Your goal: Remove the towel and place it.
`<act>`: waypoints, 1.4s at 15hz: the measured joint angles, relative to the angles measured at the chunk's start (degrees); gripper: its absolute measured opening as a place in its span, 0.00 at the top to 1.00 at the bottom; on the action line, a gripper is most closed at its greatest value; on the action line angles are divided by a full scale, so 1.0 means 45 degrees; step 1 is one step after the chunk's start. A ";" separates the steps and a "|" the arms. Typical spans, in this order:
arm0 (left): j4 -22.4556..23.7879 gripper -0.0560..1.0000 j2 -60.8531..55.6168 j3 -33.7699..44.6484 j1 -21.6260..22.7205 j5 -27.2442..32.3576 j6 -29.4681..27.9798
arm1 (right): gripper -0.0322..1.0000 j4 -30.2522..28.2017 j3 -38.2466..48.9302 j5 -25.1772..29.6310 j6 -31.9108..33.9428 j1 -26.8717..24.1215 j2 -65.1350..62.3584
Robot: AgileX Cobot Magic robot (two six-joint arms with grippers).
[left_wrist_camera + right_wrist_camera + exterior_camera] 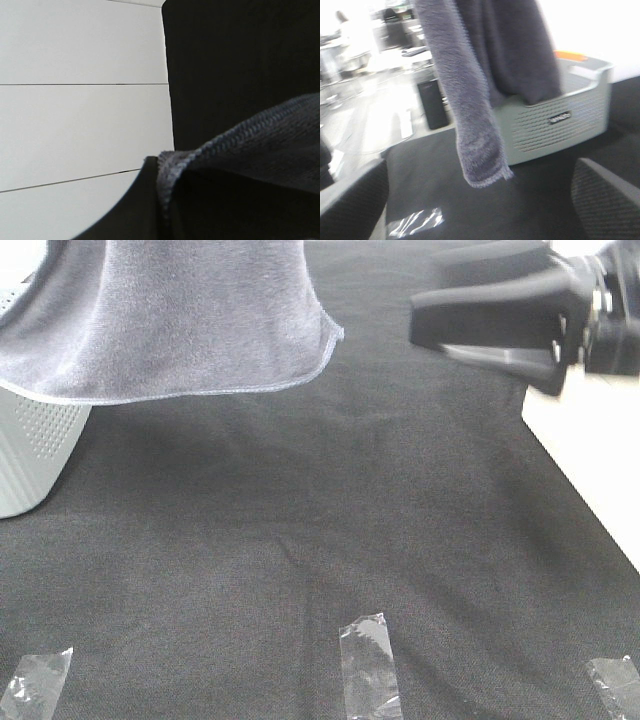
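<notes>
Towel (170,320) hangs over the black cloth (300,540) and basket (30,450), hem pinched in the closed left gripper (165,195). Right gripper (428,292) is wide open, empty, near the free corner: take that hem next, then lay it flat.

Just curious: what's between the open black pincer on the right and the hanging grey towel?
Nothing: the high view shows only bare black table cloth between the right pincer and the towel.

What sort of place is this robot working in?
Probably a robotics lab test bench, not a home: a black table cloth with clear tape strips stuck on it, likely as markers, and a towel hanging over a pale perforated basket.
</notes>
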 joint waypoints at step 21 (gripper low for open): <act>-0.1197 0.95 0.1553 0.0000 -0.0013 -0.2508 0.0064 | 0.71 -0.2801 -0.1948 -0.2610 0.2215 0.2177 0.1146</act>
